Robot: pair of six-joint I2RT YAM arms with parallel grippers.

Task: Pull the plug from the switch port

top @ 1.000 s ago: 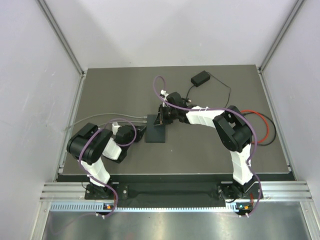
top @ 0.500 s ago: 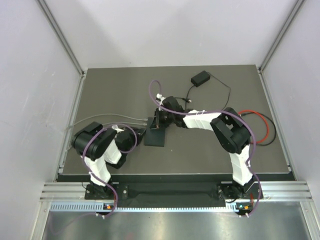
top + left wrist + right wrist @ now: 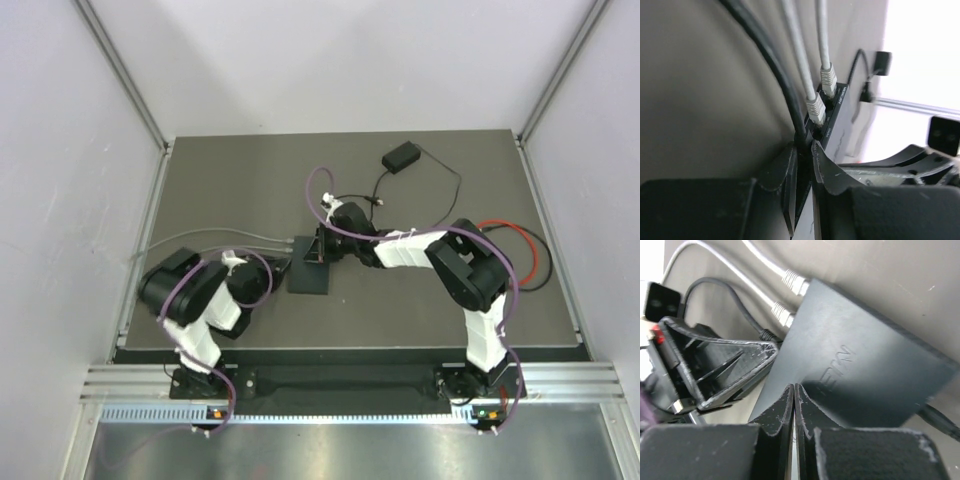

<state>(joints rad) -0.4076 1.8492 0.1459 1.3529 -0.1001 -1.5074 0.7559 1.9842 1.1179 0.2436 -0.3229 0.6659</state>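
The switch point(image 3: 310, 274) is a flat black box lying mid-table. Two grey plugs point(image 3: 816, 109) and one black plug point(image 3: 801, 134) sit in the ports along its left edge point(image 3: 833, 124). My left gripper point(image 3: 804, 147) comes in from the left, its fingers point(image 3: 826, 167) shut on the black plug where the thick black cable point(image 3: 765, 55) ends. My right gripper point(image 3: 794, 389) is shut with nothing in it, its tips pressed down on the top of the switch point(image 3: 865, 365). In the top view the left gripper point(image 3: 281, 268) and the right gripper point(image 3: 318, 251) meet at the switch.
A small black power brick point(image 3: 402, 157) with a thin cord lies at the back. A red and black cable loop point(image 3: 528, 252) lies at the right. Grey cables point(image 3: 200, 240) run left off the table edge. White walls enclose the table on three sides.
The left arm's elbow has drawn back and lower left. The right gripper has slid slightly nearer along the switch. The switch has shifted a little nearer.
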